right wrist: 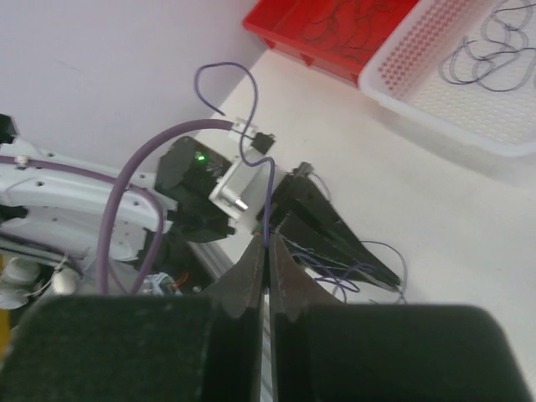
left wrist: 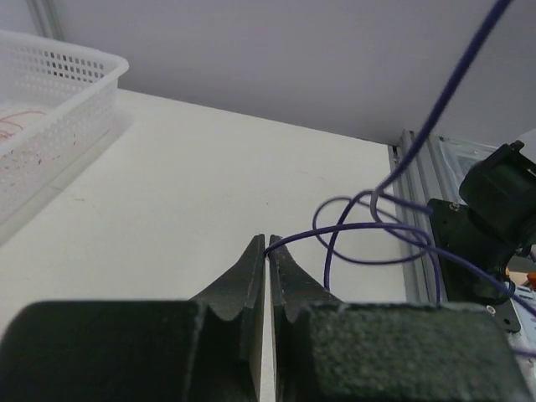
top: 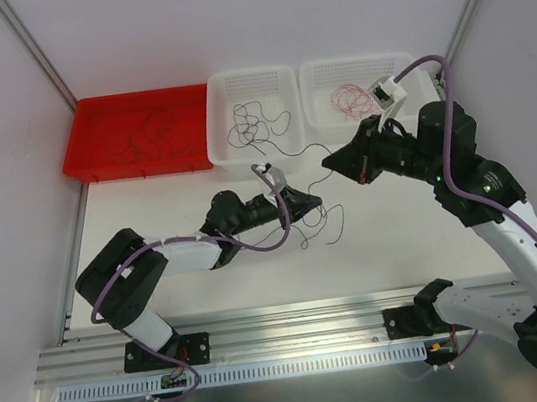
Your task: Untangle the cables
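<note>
- Looks mostly done to me: dark cables (top: 146,136) sit in the red tray (top: 137,168), another bunch of dark ones in the middle basket (top: 250,74), and red ones in the right basket (top: 339,65).
- What's left is one small loose clump (top: 317,222) held up over the table (top: 405,231), just in front of the middle basket and right between the two arms. It has a few curly loops crossing each other, so it isn't separated yet.
- The left gripper (left wrist: 266,244) has its jaws pressed together on a purple cable (right wrist: 269,199), pinching it right at the tips, well above the table.
- The right gripper (right wrist: 268,243) is clamped on a purple strand too — whether it's the same one, I can't tell.
- Direction: from the left jaws the cable runs off sideways into a couple of loops, then one straight stretch climbs steeply up and away.
- From the right jaws it goes straight out, then curls over in a hook — so the long axis is roughly level, running across from the raised gripper.
</note>
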You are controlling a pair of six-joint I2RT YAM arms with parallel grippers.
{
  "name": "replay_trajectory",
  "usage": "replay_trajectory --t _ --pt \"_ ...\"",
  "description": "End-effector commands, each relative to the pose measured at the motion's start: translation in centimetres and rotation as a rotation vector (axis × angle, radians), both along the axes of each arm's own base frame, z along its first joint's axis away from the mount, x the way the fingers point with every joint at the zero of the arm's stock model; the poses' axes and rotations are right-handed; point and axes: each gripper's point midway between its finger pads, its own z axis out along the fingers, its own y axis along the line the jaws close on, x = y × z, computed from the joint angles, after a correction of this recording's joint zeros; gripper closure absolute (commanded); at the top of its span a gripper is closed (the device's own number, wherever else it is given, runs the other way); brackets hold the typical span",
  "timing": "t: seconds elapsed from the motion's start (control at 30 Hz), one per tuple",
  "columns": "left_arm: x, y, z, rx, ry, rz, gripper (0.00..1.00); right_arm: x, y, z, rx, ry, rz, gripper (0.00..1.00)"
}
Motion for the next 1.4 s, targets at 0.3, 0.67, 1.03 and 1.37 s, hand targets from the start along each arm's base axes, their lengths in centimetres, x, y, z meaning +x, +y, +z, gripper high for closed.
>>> replay_trajectory --t 0.3,0.67,1.03,1.37 --pt "1.1 12.4 -9.2 0.242 0.450 0.580 1.00 2.2 -8.8 2.5 -0.222 -0.188 -0.402 0.99" --pt "1.8 26.6 -12.2 0.190 0.733 1.066 1.00 2.6 -12.8 3.9 -0.261 -0.233 -0.574 0.99" --pt "-0.9 22.8 -12.6 0.399 0.870 0.792 0.75 8.5 -7.8 3.3 -0.212 -0.223 -0.482 0.99" --pt "-2.5 24.3 -6.9 0.545 0.805 0.770 0.05 17.3 -2.3 3.7 -0.128 -0.277 -0.436 0.99"
